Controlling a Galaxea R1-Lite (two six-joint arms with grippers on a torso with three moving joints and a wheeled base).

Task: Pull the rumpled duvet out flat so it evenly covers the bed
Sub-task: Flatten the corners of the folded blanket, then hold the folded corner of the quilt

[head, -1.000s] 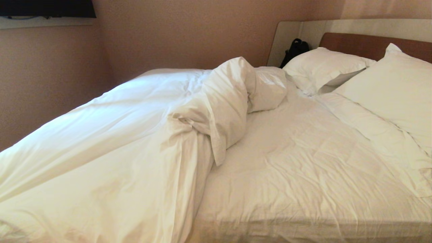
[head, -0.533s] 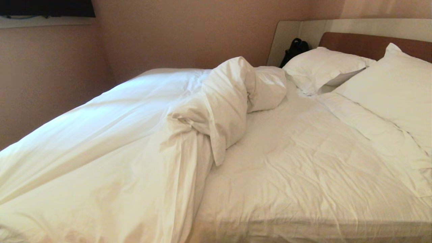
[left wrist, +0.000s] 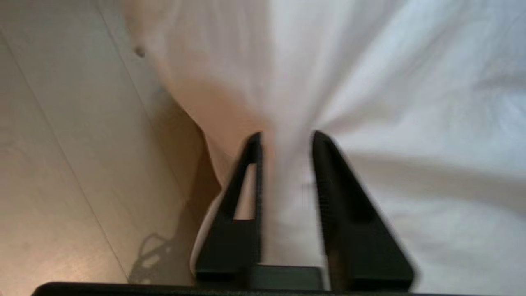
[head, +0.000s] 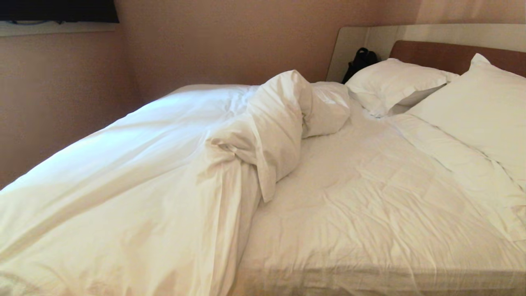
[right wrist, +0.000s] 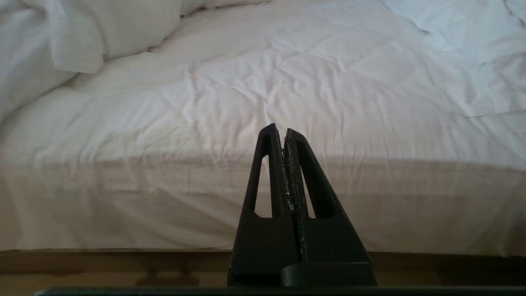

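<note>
Left gripper (left wrist: pixel 285 137): I see my two black fingers (left wrist: pixel 328 181) parted a little, with a bunched fold of the duvet (left wrist: pixel 370 102) running between them; whether the cloth is pinched or lying loose in the gap I cannot tell.
Left arm pose: my wrist hangs at the duvet's edge, beside the pale floor (left wrist: pixel 61 144), fingers pointing along the cloth.
Right gripper (right wrist: pixel 283 133): my fingers are pressed together on nothing.
Right arm pose: I have it low in front of the bed (right wrist: pixel 205 205), fingers aimed level at the mattress side, apart from it.
Duvet: I see it heaped over my left half of the bed, with a twisted ridge (head: pixel 271 123) standing up the middle.
Sheet (head: pixel 370 197): bare and wrinkled on my right half.
Pillows (head: pixel 394 84): two, at the brown headboard (head: pixel 444 53).
</note>
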